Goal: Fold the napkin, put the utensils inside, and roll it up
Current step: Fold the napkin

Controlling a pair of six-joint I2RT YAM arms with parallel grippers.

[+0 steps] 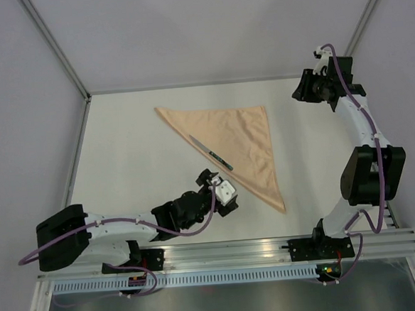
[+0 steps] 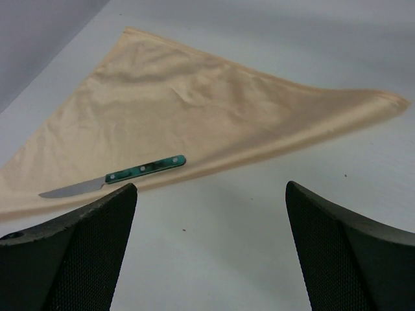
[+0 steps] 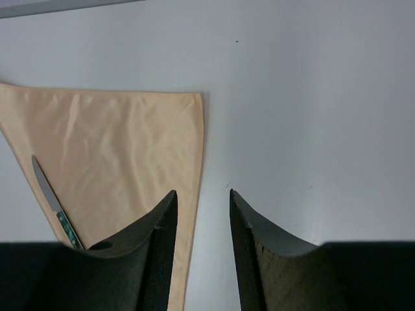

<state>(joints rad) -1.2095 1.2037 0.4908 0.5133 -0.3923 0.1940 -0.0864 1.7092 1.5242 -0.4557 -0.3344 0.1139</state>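
The peach-orange napkin (image 1: 243, 135) lies folded into a triangle at the middle of the white table. A knife (image 1: 211, 153) with a green handle lies on it along the long folded edge. My left gripper (image 1: 220, 189) is open and empty, low over the table just in front of that edge. In the left wrist view the knife (image 2: 123, 175) and napkin (image 2: 194, 110) lie just beyond the gripper (image 2: 211, 184). My right gripper (image 1: 304, 89) is raised at the back right, open and empty. Its wrist view looks down on the napkin (image 3: 130, 142), the knife (image 3: 55, 201) and the gripper (image 3: 203, 192).
Grey walls close in the table on the left, back and right. Metal frame posts (image 1: 54, 45) run to the back corners. An aluminium rail (image 1: 229, 257) with the arm bases runs along the near edge. Bare table (image 1: 129, 161) lies left of the napkin.
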